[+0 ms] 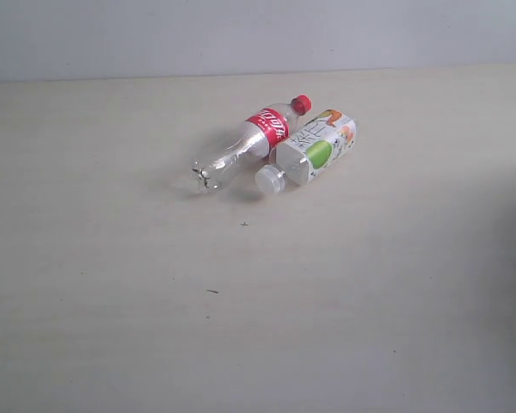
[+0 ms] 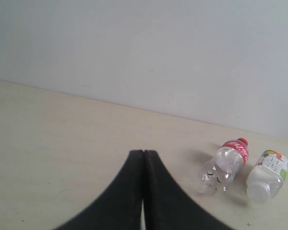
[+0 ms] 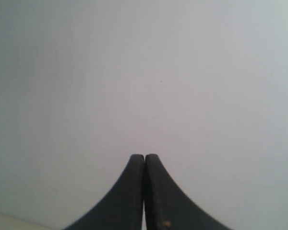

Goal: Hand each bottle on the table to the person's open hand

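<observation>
Both the left gripper (image 2: 143,155) and right gripper (image 3: 144,158) are clenched, empty; the red-labelled bottle (image 1: 256,138) touches the fruit-labelled bottle (image 1: 314,149), so grabbing one may roll its neighbour away

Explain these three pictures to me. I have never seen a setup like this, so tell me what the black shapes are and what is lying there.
This is a two-armed robot. One camera looks down on the table; the others sit on each wrist. The black wedges are the left gripper and right gripper, both shut and holding nothing. Two bottles lie on their sides, touching: a clear red-labelled bottle and a white fruit-labelled bottle. The right wrist camera sees mostly wall.
</observation>
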Available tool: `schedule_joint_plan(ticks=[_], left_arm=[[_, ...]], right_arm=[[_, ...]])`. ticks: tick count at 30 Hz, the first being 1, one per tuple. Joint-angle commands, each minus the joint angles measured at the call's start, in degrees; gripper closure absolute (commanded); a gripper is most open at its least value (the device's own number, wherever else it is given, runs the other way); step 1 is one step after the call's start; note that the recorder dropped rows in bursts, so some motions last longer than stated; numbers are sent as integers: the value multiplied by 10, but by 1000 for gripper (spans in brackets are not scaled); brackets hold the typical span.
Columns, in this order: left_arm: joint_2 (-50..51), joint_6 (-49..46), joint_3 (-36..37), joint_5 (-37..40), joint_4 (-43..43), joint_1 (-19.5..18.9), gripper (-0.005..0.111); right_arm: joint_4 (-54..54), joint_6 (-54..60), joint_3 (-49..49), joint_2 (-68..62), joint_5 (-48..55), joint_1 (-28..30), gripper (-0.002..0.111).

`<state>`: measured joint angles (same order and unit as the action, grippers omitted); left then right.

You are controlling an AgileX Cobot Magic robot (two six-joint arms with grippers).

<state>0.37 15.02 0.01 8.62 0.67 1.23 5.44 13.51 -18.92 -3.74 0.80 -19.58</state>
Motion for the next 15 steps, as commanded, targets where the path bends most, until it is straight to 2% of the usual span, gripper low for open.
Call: schedule_joint_plan(ticks=[1, 5, 10, 15], left_arm=[[-4, -2, 0, -2, 3, 3, 107], [-4, -2, 0, -2, 3, 3, 107], [-4, -2, 0, -2, 3, 3, 107], [-4, -2, 0, -2, 3, 3, 107]], right_arm=[[2, 0, 3, 11, 24, 2, 108], [2, 0, 3, 12, 87, 2, 108], [24, 0, 3, 37, 256, 2, 108], [21, 0, 3, 37, 261, 2, 108]])
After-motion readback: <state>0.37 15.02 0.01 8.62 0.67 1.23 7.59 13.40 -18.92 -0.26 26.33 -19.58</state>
